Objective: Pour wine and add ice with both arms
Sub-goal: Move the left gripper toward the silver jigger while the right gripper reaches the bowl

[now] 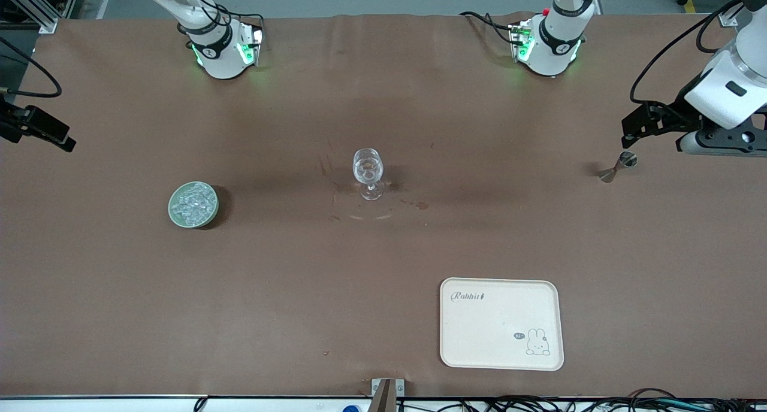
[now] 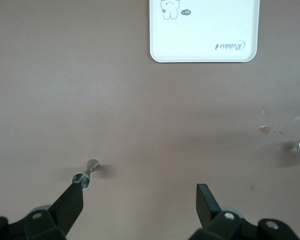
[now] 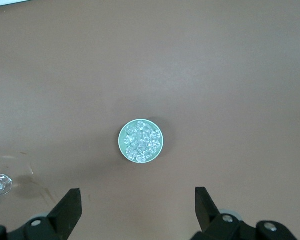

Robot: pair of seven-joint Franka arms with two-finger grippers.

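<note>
Scanning from the right arm's end of the table to the left arm's:
Right gripper: hangs in the air over bare table at the right arm's end; jaws spread wide, nothing between the fingers.
Ice: heap of clear chunks filling a pale green bowl, toward the right arm's end; in the right wrist view it sits between the spread fingers, well apart from them.
Wine glass: upright at mid-table, clear, a little nearer the bases than the bowl; small dark stains on the cloth beside its foot.
Tray: cream, rabbit print, nearer the front camera than the glass, nothing on it.
Jigger: small metal double cup, standing upright toward the left arm's end.
Left gripper: in the air over the jigger, jaws released, not holding it.
</note>
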